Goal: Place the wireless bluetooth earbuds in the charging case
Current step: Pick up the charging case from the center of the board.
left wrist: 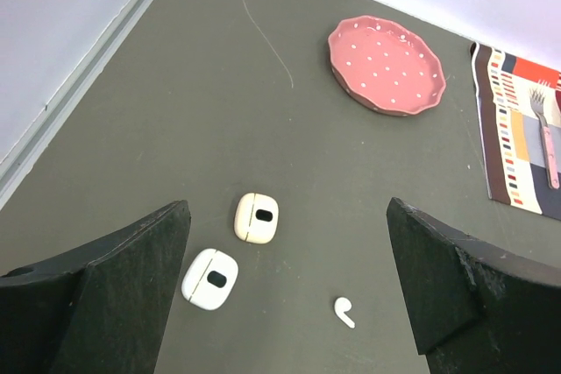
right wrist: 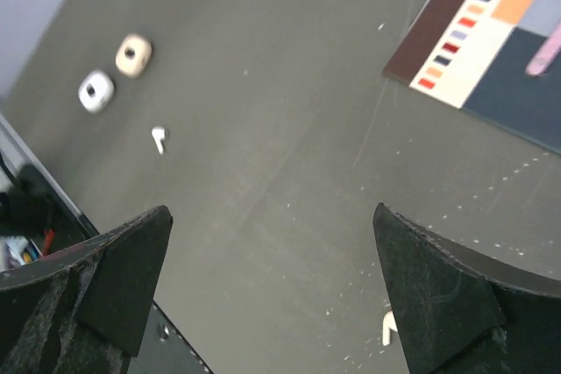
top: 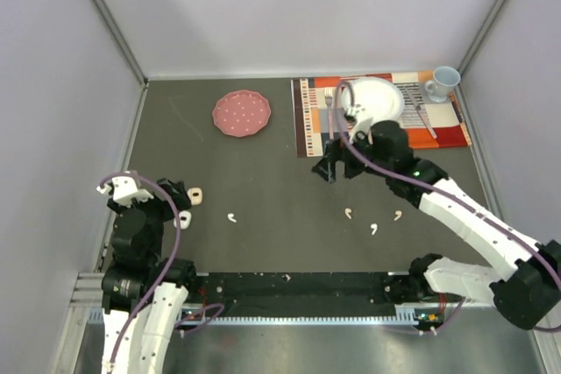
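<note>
Two closed charging cases lie at the table's left: a cream one (top: 196,194) (left wrist: 257,217) (right wrist: 133,54) and a white one (top: 185,219) (left wrist: 210,278) (right wrist: 95,91). One white earbud (top: 231,217) (left wrist: 344,311) (right wrist: 159,137) lies just right of them. Three more earbuds (top: 348,213) (top: 374,229) (top: 398,215) lie right of centre. My left gripper (top: 175,206) (left wrist: 287,209) hovers open over the cases, holding nothing. Held high above the table's middle, my right gripper (top: 337,168) (right wrist: 270,211) is open and empty, and an earbud (right wrist: 388,328) shows by its right finger.
A pink dotted plate (top: 242,114) (left wrist: 387,64) sits at the back left of centre. A striped placemat (top: 316,120) (right wrist: 478,37) at the back right carries a white plate (top: 381,98), cutlery and a blue cup (top: 443,83). Walls close in the sides and back.
</note>
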